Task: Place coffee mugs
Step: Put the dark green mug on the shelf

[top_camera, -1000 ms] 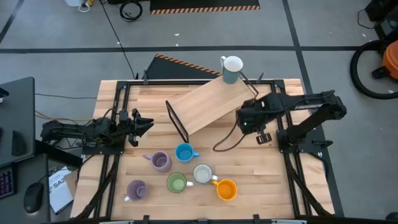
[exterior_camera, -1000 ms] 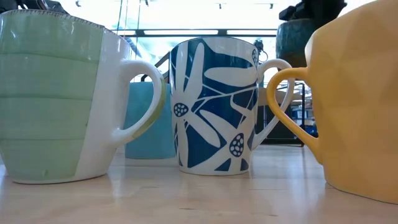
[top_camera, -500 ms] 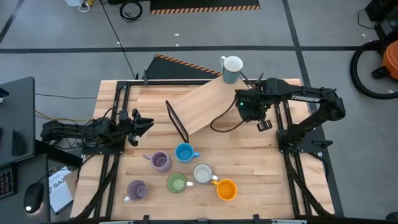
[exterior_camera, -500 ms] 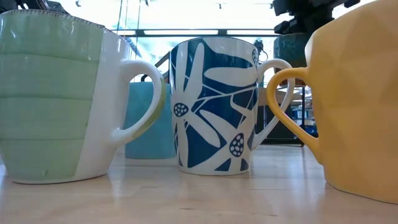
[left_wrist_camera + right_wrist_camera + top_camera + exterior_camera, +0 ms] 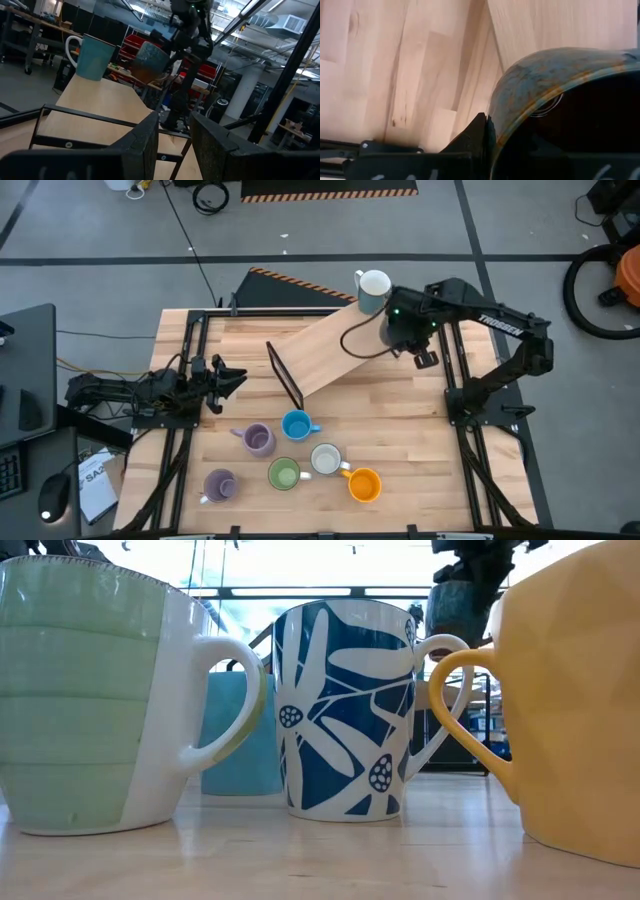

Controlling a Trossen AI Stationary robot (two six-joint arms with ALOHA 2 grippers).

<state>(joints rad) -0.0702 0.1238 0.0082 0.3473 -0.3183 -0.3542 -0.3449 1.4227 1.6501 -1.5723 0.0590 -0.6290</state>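
Mugs stand in two places. We see one teal mug (image 5: 373, 288) already on the raised far end of the sloping wooden board (image 5: 335, 350). Just beside it, our right gripper (image 5: 398, 330) carries the dark brown mug (image 5: 151, 61) above that end, fingers clamped on its rim. Six wait near the table's (image 5: 420, 450) front edge: two lilac (image 5: 259, 440) (image 5: 219, 485), blue (image 5: 296, 425), green (image 5: 284, 474), white patterned (image 5: 325, 459), orange (image 5: 364, 484). Our left gripper (image 5: 232, 378) idles at the left edge, fingers partly apart, empty. We judge most placing remains.
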